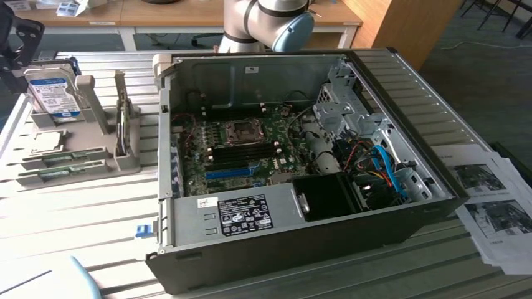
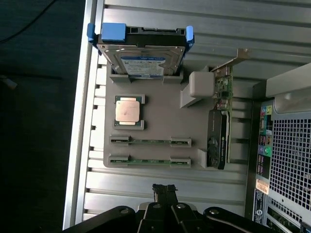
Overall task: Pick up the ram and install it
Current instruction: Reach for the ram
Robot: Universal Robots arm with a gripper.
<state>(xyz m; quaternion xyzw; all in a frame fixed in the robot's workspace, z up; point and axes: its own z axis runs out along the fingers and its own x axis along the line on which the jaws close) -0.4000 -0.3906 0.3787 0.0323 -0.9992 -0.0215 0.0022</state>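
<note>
Two ram sticks, thin green boards, lie side by side in a grey holder: one ram stick and a second one closer to my gripper. In the exterior view they show as ram sticks at the holder's front, on the exterior view's left. My gripper hovers above the slatted table just short of the holder, fingers pressed together and holding nothing. The open computer case lies on its side with the motherboard and its dark memory slots exposed.
The holder also carries a silver hard drive with blue clips, a processor chip and an upright graphics card. The arm's base stands behind the case. Printed sheets lie on the exterior view's right. A bright-blue slot runs across the motherboard.
</note>
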